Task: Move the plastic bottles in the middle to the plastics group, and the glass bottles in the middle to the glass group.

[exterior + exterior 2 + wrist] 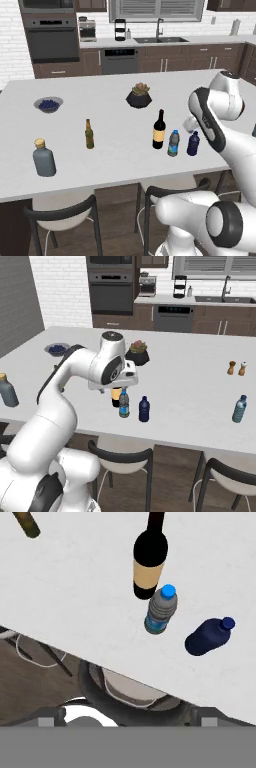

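Water bottle (173, 143) stood upright on the white tabletop (100, 150), long axis vertical, blue cap up, near the front edge. Wine bottle (159, 130) stood just beside it on its left and slightly farther back, also upright, slim neck pointing straight up, tan label facing the cameras. A dark blue bottle (193, 143) stood upright just to the right of the water bottle, apart from it.

From the hand view, the water bottle (160, 610) sat between the wine bottle (149, 562) and the dark blue bottle (207, 636), all three seen from above with caps leaning toward the top of that view.

Jaws hung above the bottles, spread wide with nothing between them; fingertips themselves visible in the base views.

Farther left on the tabletop: beer bottle (89, 134) upright, grey-blue flask (44, 158) upright near the front edge. A bluish bottle (239, 409) stood well apart to the right.
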